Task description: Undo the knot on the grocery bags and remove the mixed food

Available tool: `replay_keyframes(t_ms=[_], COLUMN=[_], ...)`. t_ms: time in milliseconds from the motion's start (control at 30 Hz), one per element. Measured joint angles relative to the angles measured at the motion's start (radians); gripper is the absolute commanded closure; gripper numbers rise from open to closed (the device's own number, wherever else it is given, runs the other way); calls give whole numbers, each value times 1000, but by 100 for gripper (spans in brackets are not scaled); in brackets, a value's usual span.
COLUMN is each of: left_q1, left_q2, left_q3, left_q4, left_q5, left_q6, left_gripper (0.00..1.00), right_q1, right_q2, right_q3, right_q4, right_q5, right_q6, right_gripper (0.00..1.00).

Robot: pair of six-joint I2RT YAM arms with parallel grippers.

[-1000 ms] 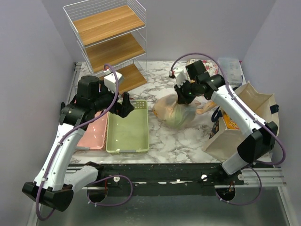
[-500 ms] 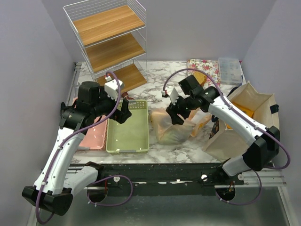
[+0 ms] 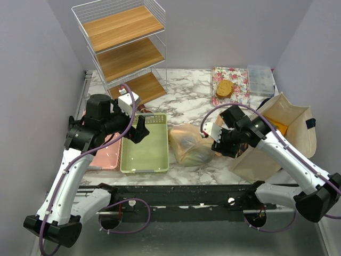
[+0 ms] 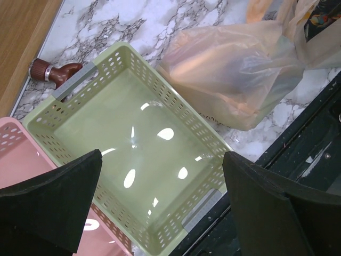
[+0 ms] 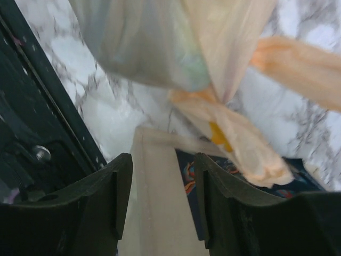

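Note:
One grocery bag (image 3: 187,145), tan, translucent and crinkly, lies on the marble just right of the green basket (image 3: 145,160). It also fills the upper right of the left wrist view (image 4: 229,69). Its twisted knot (image 5: 234,138) and a loose handle strip (image 5: 298,69) point toward the tote. The mixed food shows only as dim greenish and orange shapes (image 5: 176,64) through the plastic. My right gripper (image 3: 221,142) hangs open at the bag's right side; the right gripper (image 5: 162,160) has nothing between its fingers. My left gripper (image 3: 139,128) hovers wide open over the green basket (image 4: 160,88).
A beige canvas tote (image 3: 277,133) stands right behind my right gripper, its wall (image 5: 160,213) under the jaws. A pink basket (image 3: 106,152) sits left of the green one. A wire shelf rack (image 3: 125,42), a floral tray (image 3: 240,80) with a bread slice, and a clear box (image 3: 261,77) stand at the back.
My right gripper brought the bag from mid-table toward the near edge beside the green basket, let go, and drew back to the right. The left arm barely moved.

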Motion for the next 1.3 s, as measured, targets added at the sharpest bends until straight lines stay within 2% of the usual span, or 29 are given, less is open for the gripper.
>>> replay_keyframes(t_ms=[200, 233, 300, 367, 500, 700, 1033, 1200, 1300], left_q1=[0, 0, 0, 0, 0, 0, -1, -34, -129], left_q2=[-6, -6, -6, -6, -5, 17, 87, 127, 171], left_q3=[0, 0, 0, 0, 0, 0, 0, 5, 37], left_q4=[-3, -4, -3, -3, -2, 3, 5, -1, -7], left_q5=[33, 35, 43, 48, 54, 73, 78, 66, 31], left_q6=[1, 1, 3, 5, 8, 15, 60, 116, 185], left_gripper=[1, 1, 1, 1, 2, 1, 1, 2, 2], right_q1=[0, 0, 0, -6, -86, -301, -655, -725, -727], right_q2=[9, 9, 5, -23, -134, -134, 69, 96, 137], right_q3=[-211, -246, -314, -377, -448, -448, -293, -267, -186], right_q4=[-2, 6, 14, 24, 35, 34, 33, 35, -25], right_q5=[145, 182, 248, 304, 354, 381, 386, 399, 361], right_q6=[-55, -61, -76, -91, -154, -240, -375, -421, -382], right_gripper=[44, 41, 26, 18, 12, 12, 14, 13, 13])
